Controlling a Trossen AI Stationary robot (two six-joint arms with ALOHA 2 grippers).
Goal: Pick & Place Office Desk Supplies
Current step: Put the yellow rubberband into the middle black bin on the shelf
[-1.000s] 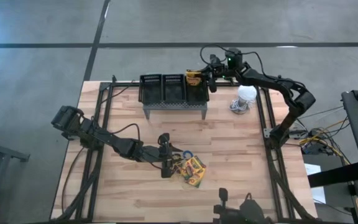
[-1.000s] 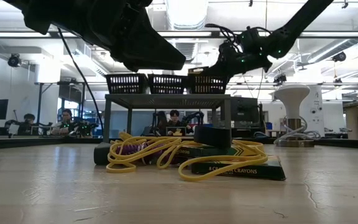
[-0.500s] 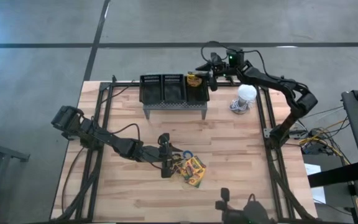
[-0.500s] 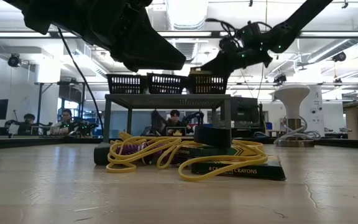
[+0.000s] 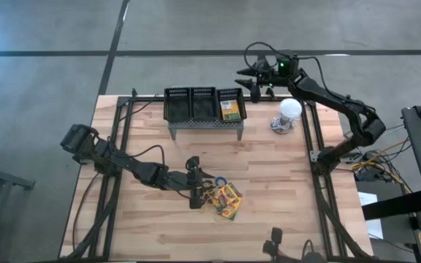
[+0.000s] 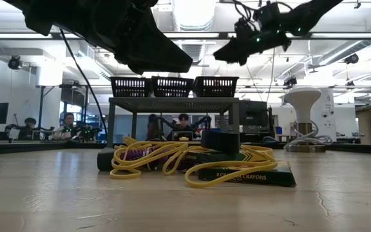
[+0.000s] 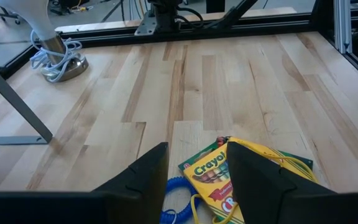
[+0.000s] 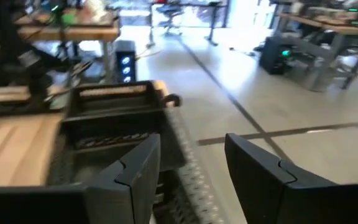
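My right gripper (image 5: 256,82) hangs in the air just off the bench's far edge, at about one o'clock from the bench's middle, beside the right end of the grey perforated stand (image 5: 204,117). Its fingers (image 8: 135,171) are spread apart with nothing between them. In the low view it floats above and to the right of the three black baskets (image 6: 173,86) on top of that stand. One crayon box (image 5: 229,109) lies flat in the rightmost basket, yellow and green face up.

My left gripper (image 5: 194,191) hangs well above the wood at about six o'clock from the bench's middle, over the pile of supplies. Its fingers (image 7: 143,180) stand parted, and I cannot tell that they pinch anything; the edge of a crayon box (image 7: 219,175) and a blue rubber band (image 7: 178,195) show in the gap between them. The rest of that pile lies just to the three o'clock side of this gripper: more crayon boxes (image 5: 227,201) overlapping on the bench (image 5: 283,183), tangled with yellow rubber bands (image 6: 153,161) and a purple one (image 6: 136,154).

The white dome-shaped object (image 5: 289,111) with its cable stands at about two o'clock on the bench, near my right arm. People sit at desks in the room behind.
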